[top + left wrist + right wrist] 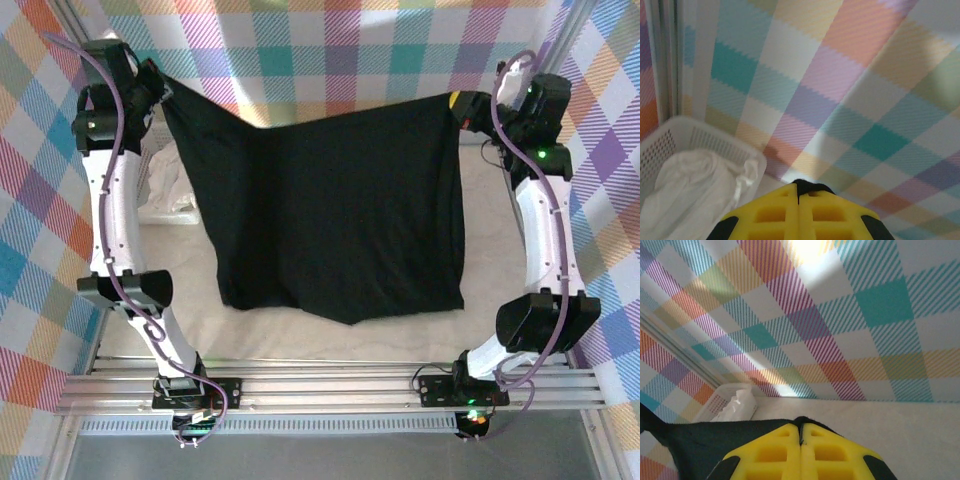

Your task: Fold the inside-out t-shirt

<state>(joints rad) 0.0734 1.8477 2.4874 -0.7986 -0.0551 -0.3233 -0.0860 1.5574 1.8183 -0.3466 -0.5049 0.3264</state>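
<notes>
In the top view, the black t-shirt (340, 210) is seen held up and spread wide between the two arms, hanging as a broad sheet above the pale counter (300, 345). One upper corner is pinched by the left claw (163, 88) at the upper left, the other by the right claw (460, 103) at the upper right, where a patch of yellow finger is visible. The top edge sags between the two grips, and the lower hem hangs low toward the counter – whether it touches cannot be told. A white cloth (170, 190) is seen behind the left arm, beside the shirt's left edge. Plaid fabric (330, 50) is stretched around the workspace.

From the left wrist, the yellow fingers (770, 215) of the left claw (799, 187) are shown pressed fully together, with a small tuft of the black t-shirt (810, 186) caught at their tips. A white mesh basket (705, 137) is seen at the lower left, with the white cloth (690, 185) bundled inside it, against the plaid wall (840, 90).

From the right wrist, the right claw (800, 426) is likewise closed tight – its yellow fingers (830, 455) meet along one seam. The black t-shirt (700, 440) is gripped at the tips and stretches away to the left. The basket (722, 402) and white cloth (740, 405) are seen far off beside the counter (880, 420).
</notes>
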